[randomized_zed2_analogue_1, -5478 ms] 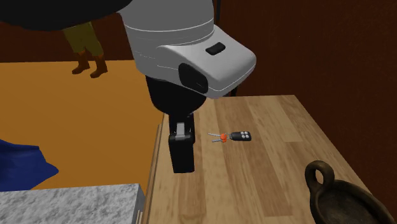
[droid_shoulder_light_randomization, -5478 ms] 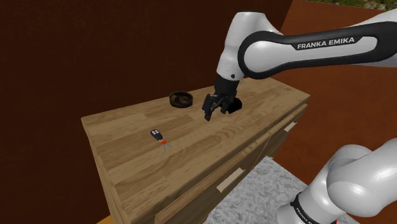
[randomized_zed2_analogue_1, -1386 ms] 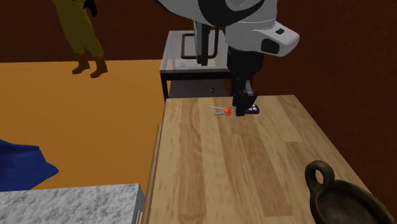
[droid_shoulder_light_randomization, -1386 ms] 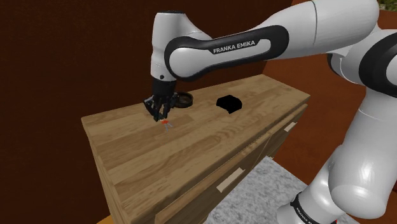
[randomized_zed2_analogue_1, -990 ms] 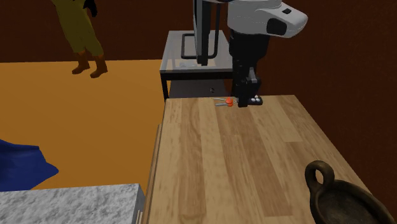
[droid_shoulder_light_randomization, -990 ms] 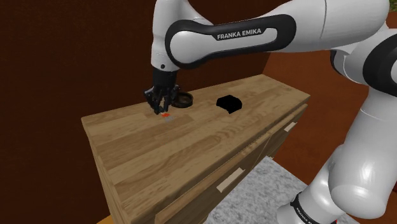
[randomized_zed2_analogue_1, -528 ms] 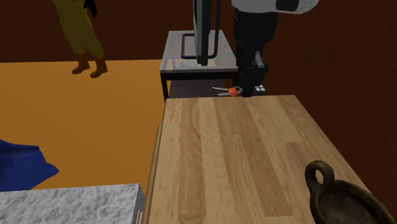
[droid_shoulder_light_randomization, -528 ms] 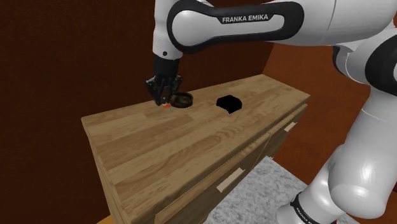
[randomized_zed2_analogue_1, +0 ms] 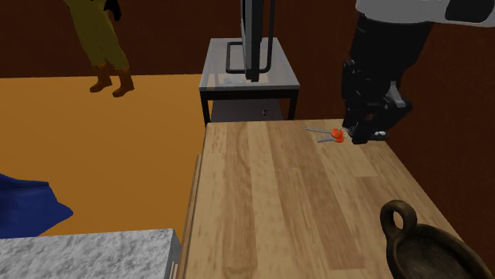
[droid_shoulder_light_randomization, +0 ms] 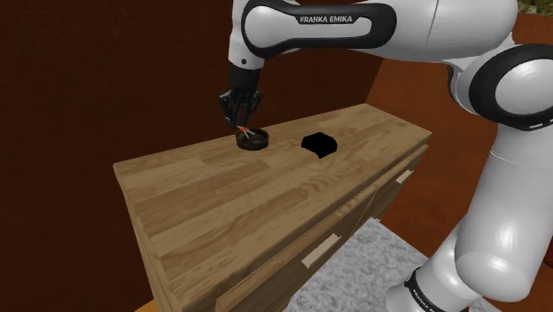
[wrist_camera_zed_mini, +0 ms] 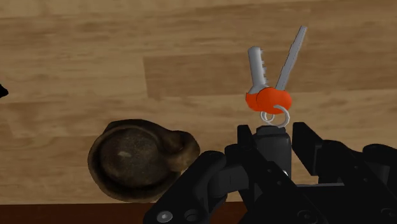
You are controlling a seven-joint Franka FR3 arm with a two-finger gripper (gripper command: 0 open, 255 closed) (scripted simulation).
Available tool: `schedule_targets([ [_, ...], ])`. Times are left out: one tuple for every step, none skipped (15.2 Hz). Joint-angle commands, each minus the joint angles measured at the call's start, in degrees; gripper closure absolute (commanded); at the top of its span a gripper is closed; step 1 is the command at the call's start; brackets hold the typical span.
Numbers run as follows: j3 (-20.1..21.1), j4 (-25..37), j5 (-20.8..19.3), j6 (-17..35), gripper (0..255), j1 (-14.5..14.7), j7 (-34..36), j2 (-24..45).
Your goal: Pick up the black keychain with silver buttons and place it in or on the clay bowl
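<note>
1. Pinching the keychain (wrist_camera_zed_mini: 273, 147) by its black body, the fingers (wrist_camera_zed_mini: 304, 137) press on it from both sides. This looks like a firm clasp on the one solid part.
2. Orange tag (wrist_camera_zed_mini: 268, 100) and two grey keys (wrist_camera_zed_mini: 257, 67) stick out past the fingertips. Gripping the body leaves these loose bits free, so they likely go into the bowl first.
3. Keychain is off the wooden table (droid_shoulder_light_randomization: 230, 204). My guess is that the height is for clearing the rim.
4. Dark, rough bowl (wrist_camera_zed_mini: 137, 164) sits on the table, near the fingers but off to one side of the keys, not under them. In the shoulder view the tag hangs right at the bowl's (droid_shoulder_light_randomization: 252, 139) far rim.
5. Judgement: carry is nearly done, and a short shift over the bowl's middle is needed before release.
6. White arm (droid_shoulder_light_randomization: 354, 22) reaches across from the stand side.
</note>
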Motion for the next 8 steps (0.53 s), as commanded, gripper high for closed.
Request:
schedule_targets([
  [-0.83,2.32,-0.19,-0.65,255,-1.20,-2.26,1.65],
  [-1.21,3.90,-0.33,-1.21,255,-1.72,-3.28,2.67],
  [-1.60,5.59,-0.48,-1.81,255,-2.21,-4.30,3.77],
  [-1.98,7.41,-0.64,-2.46,255,-2.68,-5.30,4.93],
  [-2.34,9.36,-0.80,-3.17,255,-3.14,-6.30,6.18],
  [-2.70,11.47,-0.98,-3.95,255,-3.56,-7.28,7.51],
  [-3.05,13.74,-1.16,-4.79,255,-3.96,-8.25,8.94],
  [-3.39,16.21,-1.36,-5.73,255,-4.33,-9.22,10.48],
])
